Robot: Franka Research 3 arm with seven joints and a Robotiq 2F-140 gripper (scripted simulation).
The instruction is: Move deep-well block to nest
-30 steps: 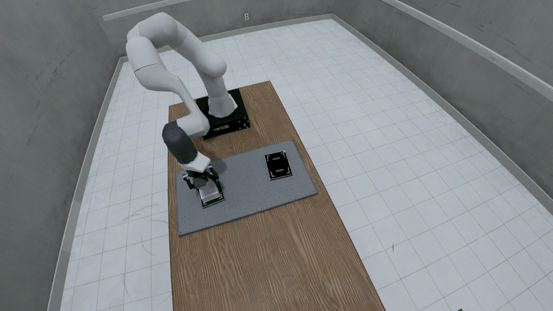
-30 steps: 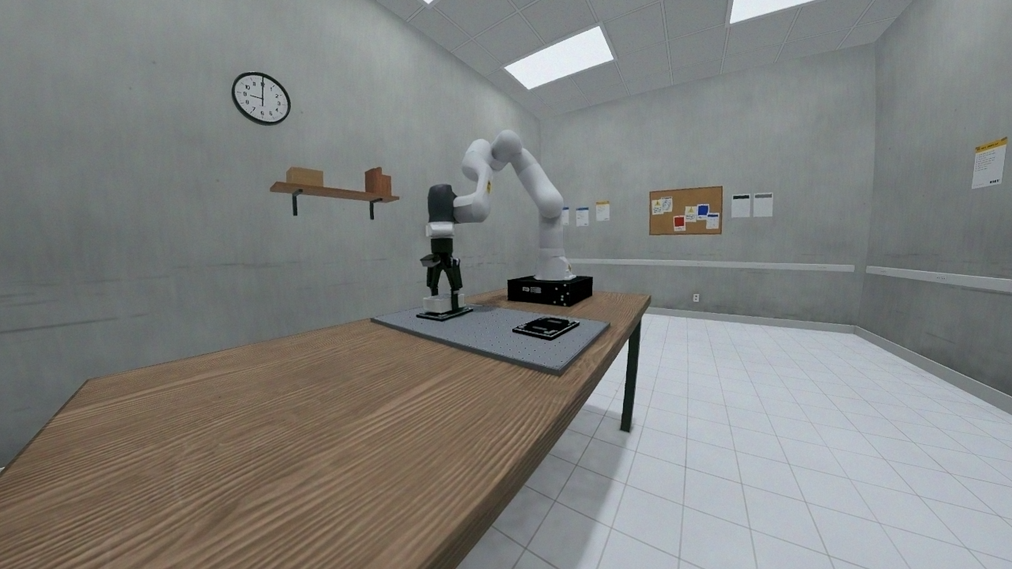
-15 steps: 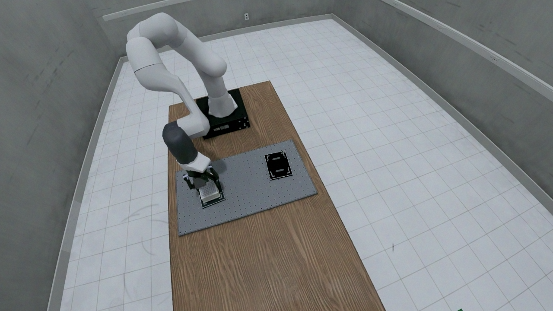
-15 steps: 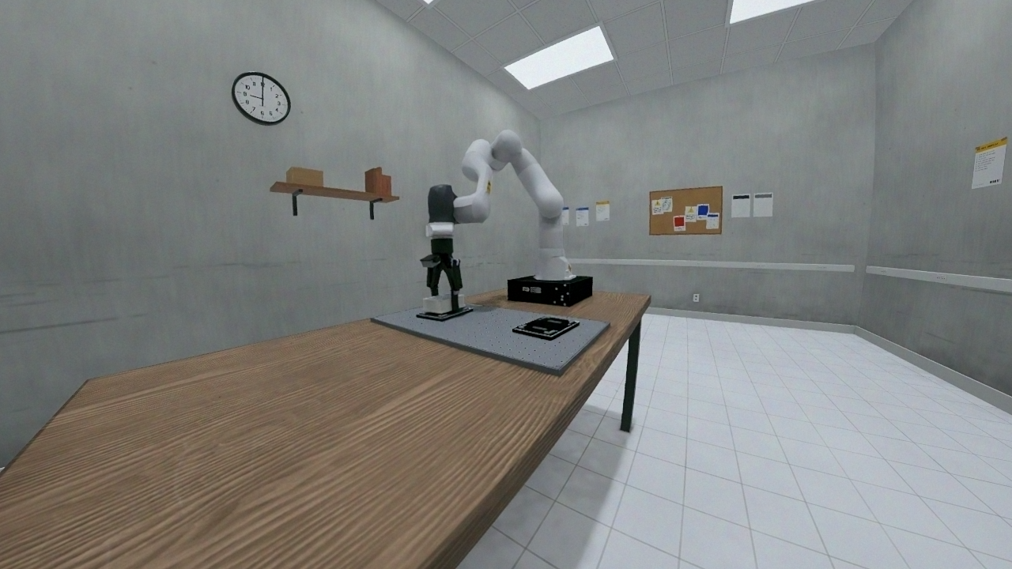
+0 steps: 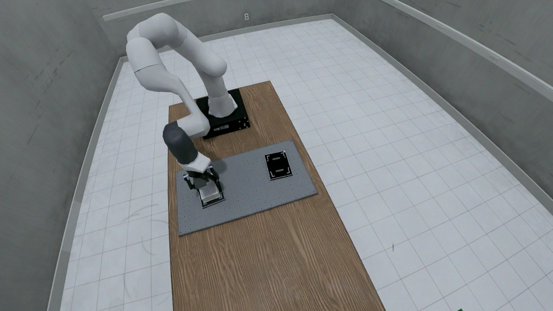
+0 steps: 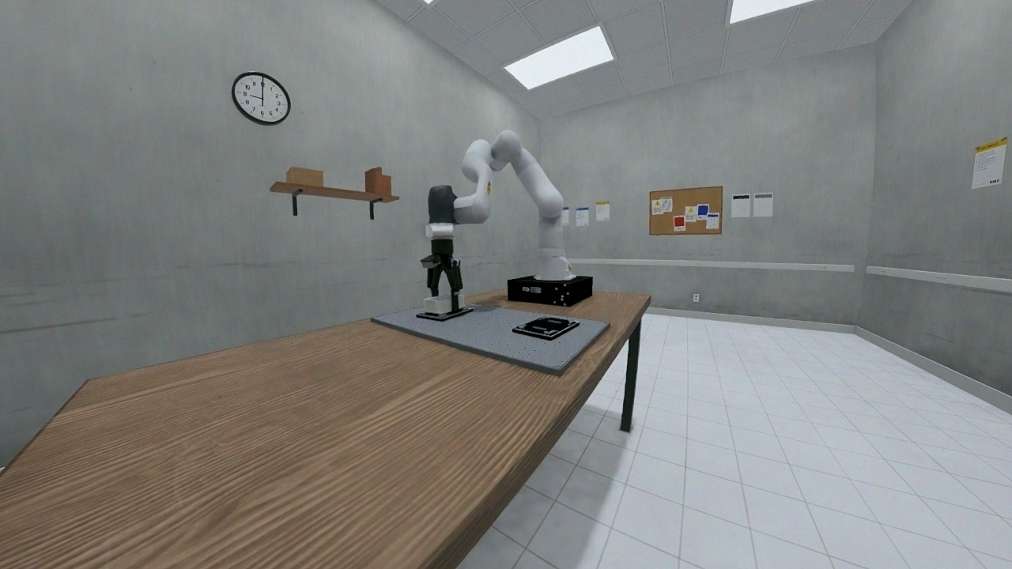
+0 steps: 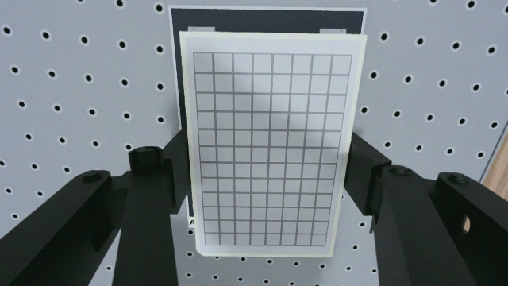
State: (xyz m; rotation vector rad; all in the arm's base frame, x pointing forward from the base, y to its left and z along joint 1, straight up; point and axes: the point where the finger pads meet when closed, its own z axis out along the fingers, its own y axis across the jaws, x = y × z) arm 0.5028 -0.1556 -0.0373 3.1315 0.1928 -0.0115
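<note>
Pincer (image 7: 266,171) first: clamping the block (image 7: 270,99) by its long sides, low over nest N2. Lowering straight, staying level, steering the cut corner (image 7: 202,247) toward the nest's A1 mark.

Gripper (image 5: 209,190) w/ block (image 5: 210,192) over N2

white rounded arm (image 5: 166,46), dark grey wrist (image 5: 178,141), black gripper (image 7: 266,175) with bolts.
</note>
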